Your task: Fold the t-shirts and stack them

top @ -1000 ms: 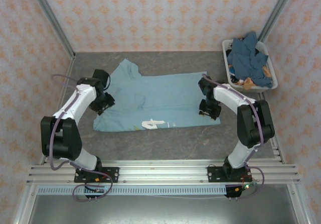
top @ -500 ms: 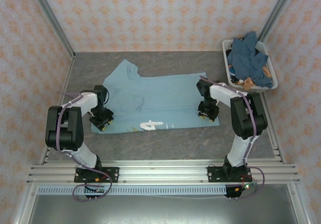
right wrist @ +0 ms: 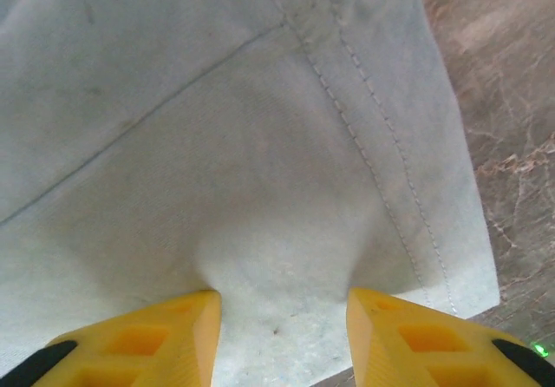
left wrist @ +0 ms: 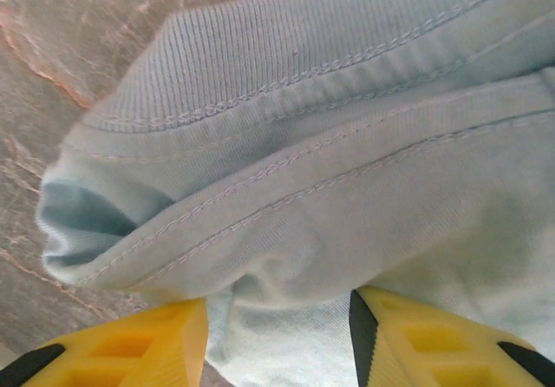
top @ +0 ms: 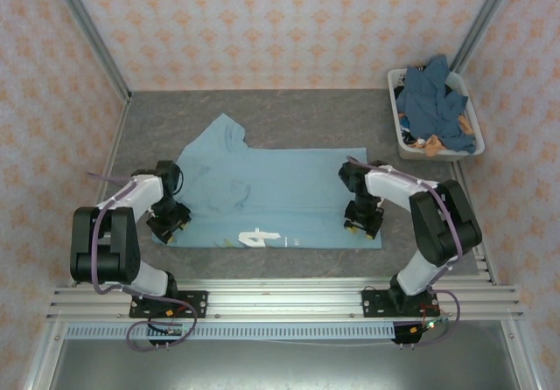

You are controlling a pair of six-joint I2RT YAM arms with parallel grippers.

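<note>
The light-blue t-shirt [top: 280,189] lies spread flat on the bench [top: 306,110], its near edge lying at each end beneath the part-open left jaws and right jaws, probably so both ends lift together for an even fold.

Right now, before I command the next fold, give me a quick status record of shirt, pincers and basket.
t-shirt: light blue, spread flat on table, white print near front edge
left pincer: at shirt's left end, cloth loose beneath parted fingers
right pincer: at near right corner, cloth flat beneath parted fingers
basket: far right, holds dark blue clothes
</note>
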